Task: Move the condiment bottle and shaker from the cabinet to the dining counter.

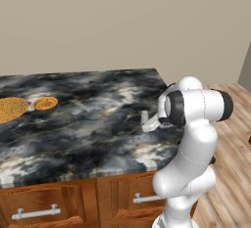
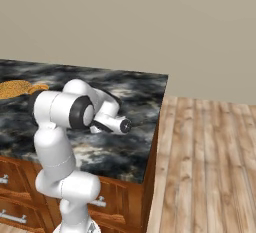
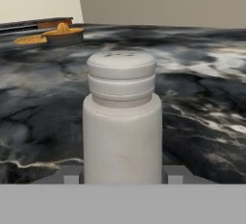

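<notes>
The shaker [image 3: 122,122] stands upright on the dining counter [image 1: 88,124], a pale grey-white cylinder with a ribbed, rounded cap. In the hand view it rises between the two pale grey fingertips [image 3: 71,175], which flank its base closely on either side; whether the pads actually press on it cannot be told from here. In the left base view a small pale piece of the shaker [image 1: 144,118] shows just left of the white arm's wrist, toward the right edge of the worktop and about midway between its front and back edges. The gripper [image 3: 122,176] is set narrow around the shaker, low over the stone.

The arm folds forward over the front right part of the worktop; in the right base view its forearm reaches out level above the marbled top, near the right-hand edge, and hides the fingers.

Two flat golden-orange round things lie well apart from the shaker at the far left of the worktop: a larger flat disc [image 1: 11,108] touching the left edge of the view, and a smaller one [image 1: 45,103] with a raised centre just beside it. Both sit in the hand view's upper left corner as well.

Below the worktop's front edge are brown wooden drawers [image 1: 44,207] with grey bar handles, and a wooden plank floor [image 2: 210,167] runs past the counter's right end
</notes>
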